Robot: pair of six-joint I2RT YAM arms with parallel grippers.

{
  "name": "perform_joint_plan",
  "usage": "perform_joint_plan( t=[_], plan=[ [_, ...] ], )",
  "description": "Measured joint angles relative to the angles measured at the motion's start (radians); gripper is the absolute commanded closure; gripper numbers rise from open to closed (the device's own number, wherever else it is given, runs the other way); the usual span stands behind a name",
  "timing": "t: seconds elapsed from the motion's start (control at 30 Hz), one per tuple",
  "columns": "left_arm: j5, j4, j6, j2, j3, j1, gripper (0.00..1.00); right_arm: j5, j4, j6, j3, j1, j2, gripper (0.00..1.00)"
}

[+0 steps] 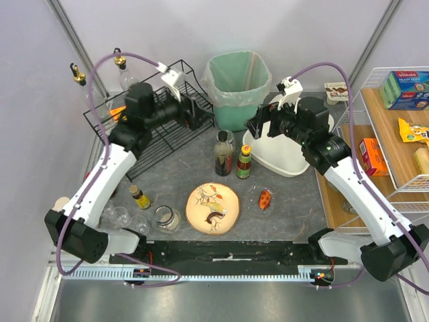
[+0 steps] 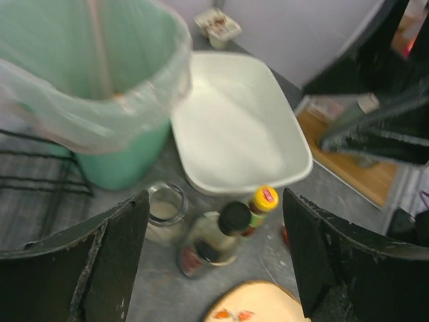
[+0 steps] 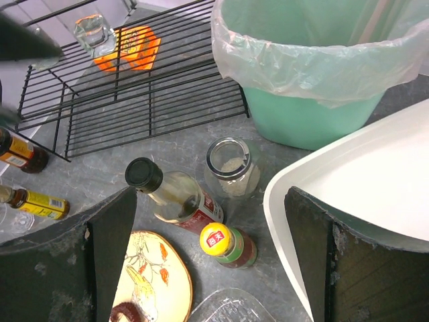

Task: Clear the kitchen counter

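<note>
**Surface clearance: bottle pick pending**

Dark stone surface (image 1: 181,176) lies under and before the bin (image 1: 238,84). The left gripper (image 2: 214,225) and right gripper (image 3: 211,201) are both spread wide and empty. A tall bottle (image 1: 223,157) stands before the bin, with a small bottle (image 1: 244,164) just beside it. Advised: grasp the neck squarely and spare the neighbour.

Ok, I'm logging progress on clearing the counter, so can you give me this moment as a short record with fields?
left gripper: open, empty, in the air
right gripper: open, empty, in the air
kitchen counter: not yet cleared
items on counter: black-capped sauce bottle, yellow-capped bottle, glass jar, decorated plate
white tub: empty, beside the bin
green bin: lined with a clear bag
black wire rack: an orange item in it
</note>
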Motion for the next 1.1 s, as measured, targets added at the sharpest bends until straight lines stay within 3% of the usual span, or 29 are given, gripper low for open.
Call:
perform_joint_plan(
  t=[0.23, 0.8, 1.1],
  plan=[
    [-0.108, 0.060, -0.054, -0.003, -0.230, -0.157, 0.17, 0.063, -0.005, 0.028, -0.013, 0.000, -0.010, 0.02],
    [-0.306, 0.257, -0.041, 0.065, -0.327, -0.291, 0.22, 0.139, -0.029, 0.030, -0.034, 0.000, -0.049, 0.02],
    [-0.387, 0.279, -0.024, 0.111, -0.347, -0.321, 0.38, 0.163, -0.039, 0.021, -0.034, 0.000, -0.049, 0.02]
  ],
)
